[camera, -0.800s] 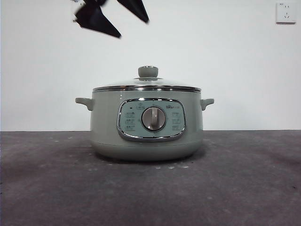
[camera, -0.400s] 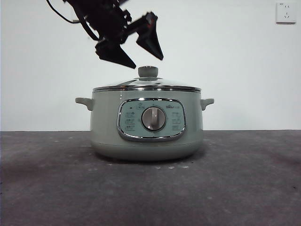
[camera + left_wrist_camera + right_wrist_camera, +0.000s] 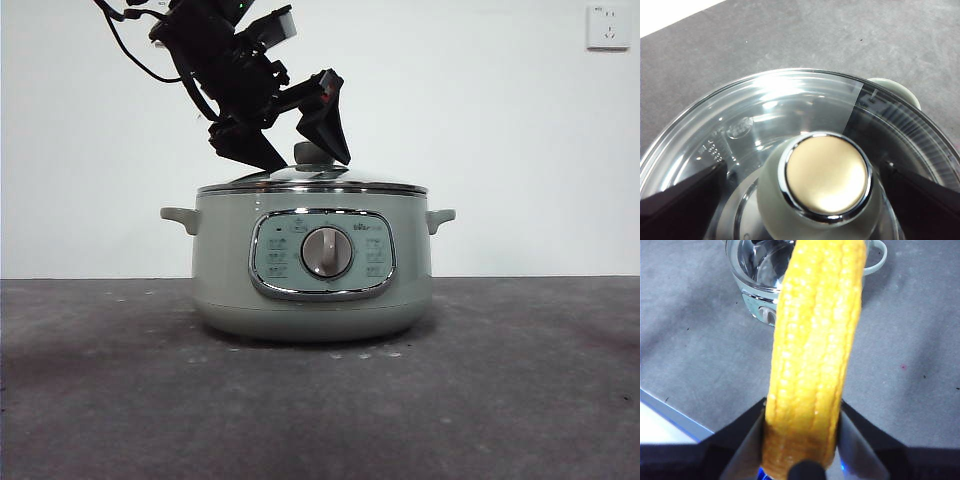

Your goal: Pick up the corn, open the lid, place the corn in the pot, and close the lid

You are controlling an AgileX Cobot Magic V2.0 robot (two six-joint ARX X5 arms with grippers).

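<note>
Btwn right gripper (image 3: 801, 440) jaws: corn (image 3: 815, 350) clamped, long axis along jaws; left gripper (image 3: 300, 155) spread astride lid (image 3: 312, 182) knob.

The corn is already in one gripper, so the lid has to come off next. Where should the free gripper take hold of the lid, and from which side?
By the knob, from above at a slant. The lid is a smooth glass dome seated flat on the pot, and the upright knob is its only raised part. The left gripper, open, already flanks it; the right gripper holds the corn.

arm (image 3: 225, 70): black, blocky wrist housing, one pale rectangular panel near top | cables: thin black loops trailing off its side | jaws: matte black, flat, wedge-shaped, tapering to sharp points
</note>
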